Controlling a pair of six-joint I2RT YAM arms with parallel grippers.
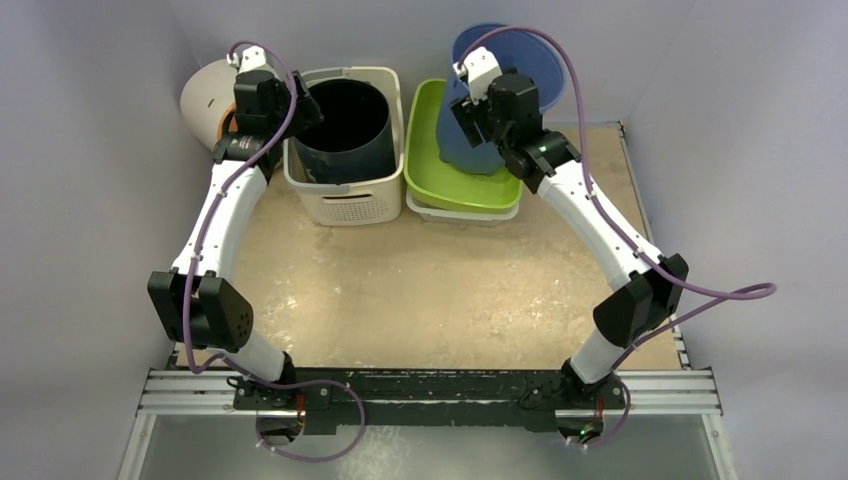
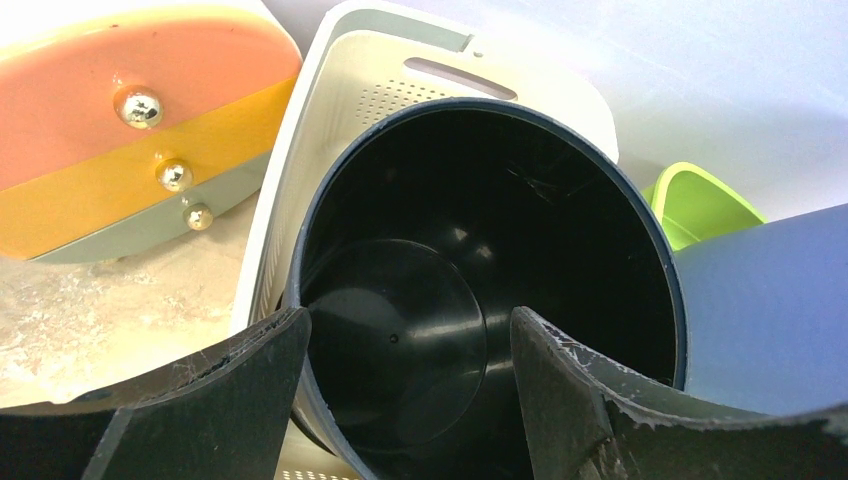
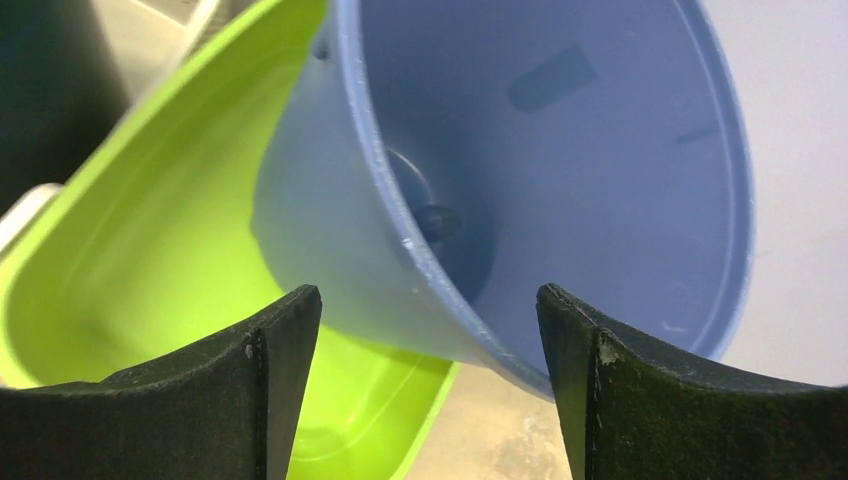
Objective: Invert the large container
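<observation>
Now right end effector (image 3: 428, 300) spread before tilted blue bucket (image 3: 330, 220) rim.

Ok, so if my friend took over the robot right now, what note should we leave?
The left gripper is open over the dark bin, holding nothing.
The right gripper is open at the rim of the blue bucket, not gripping it.
The dark bin stands upright in the white basket. The blue bucket leans tipped in the green tub.
Done: nothing is upside down yet.
Left: grip the large container and flip it mouth down.
</observation>
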